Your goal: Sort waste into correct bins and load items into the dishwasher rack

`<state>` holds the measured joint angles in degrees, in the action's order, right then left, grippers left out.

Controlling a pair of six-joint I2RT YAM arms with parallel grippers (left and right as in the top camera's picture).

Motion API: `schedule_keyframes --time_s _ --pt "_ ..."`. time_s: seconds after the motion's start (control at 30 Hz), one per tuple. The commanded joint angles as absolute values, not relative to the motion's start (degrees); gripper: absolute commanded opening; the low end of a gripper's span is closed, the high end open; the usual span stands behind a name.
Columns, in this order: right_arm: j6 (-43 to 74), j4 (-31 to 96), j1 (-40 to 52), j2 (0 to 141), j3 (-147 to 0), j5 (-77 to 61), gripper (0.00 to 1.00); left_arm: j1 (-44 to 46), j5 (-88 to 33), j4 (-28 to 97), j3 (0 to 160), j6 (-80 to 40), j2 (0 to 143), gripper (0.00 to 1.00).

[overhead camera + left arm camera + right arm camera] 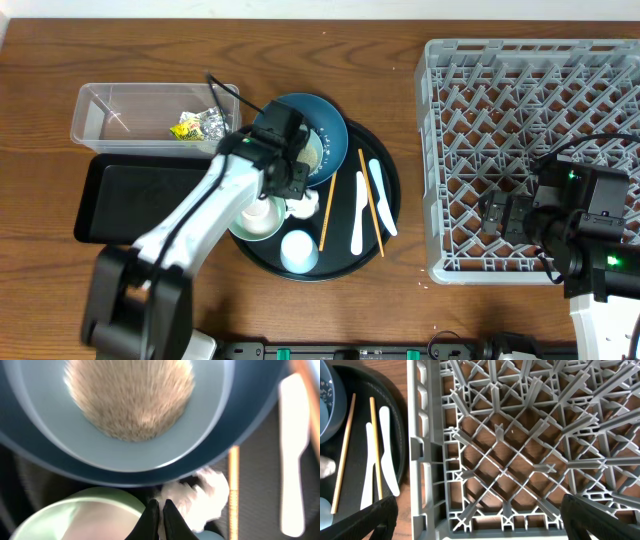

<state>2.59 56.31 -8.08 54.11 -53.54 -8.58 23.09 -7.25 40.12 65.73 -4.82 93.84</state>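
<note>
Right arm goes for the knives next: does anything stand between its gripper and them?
Yes. The open right gripper hangs over the dishwasher rack, whose tray-side wall stands between it and the knives on the round black tray.

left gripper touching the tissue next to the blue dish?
Touching. Left wrist view: the shut left gripper pinches the white tissue at its edge, white showing between its fingertips.

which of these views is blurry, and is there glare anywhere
Left wrist: soft and smeared, the rice in the blue dish is a blur and the tissue is fuzzy. Right wrist: the rack and knives are sharp. Overhead: crisp and evenly lit, with no strong glare on the table.
</note>
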Motion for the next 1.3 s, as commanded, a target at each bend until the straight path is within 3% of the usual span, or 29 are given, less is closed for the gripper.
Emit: schedule_keyframes --time_s 0.0,0.23,0.67,1.03,1.13,1.27 --pt "3.4 56.4 -7.5 54.0 -54.6 -9.1 0.99 23.0 -6.8 40.0 68.6 -4.5 87.4 0.06" --pt "3.4 56.5 -7.5 54.0 -54.6 -9.1 0.99 17.6 -1.1 35.4 68.8 -4.1 80.0 0.06" --pt "3.4 56.6 -7.5 54.0 -54.6 -9.1 0.99 -5.1 -0.4 23.4 68.8 -4.1 82.2 0.06" --pt "3.4 56.8 -7.5 54.0 -54.6 -9.1 0.99 -10.7 -0.4 21.7 68.8 -4.1 90.6 0.07" --pt "3.4 56.8 -7.5 54.0 -54.6 -9.1 0.99 -10.7 -0.4 21.3 68.8 -4.1 90.3 0.40" --pt "3.4 56.7 -7.5 54.0 -54.6 -9.1 0.99 -10.7 -0.5 21.3 68.9 -4.1 89.2 0.43"
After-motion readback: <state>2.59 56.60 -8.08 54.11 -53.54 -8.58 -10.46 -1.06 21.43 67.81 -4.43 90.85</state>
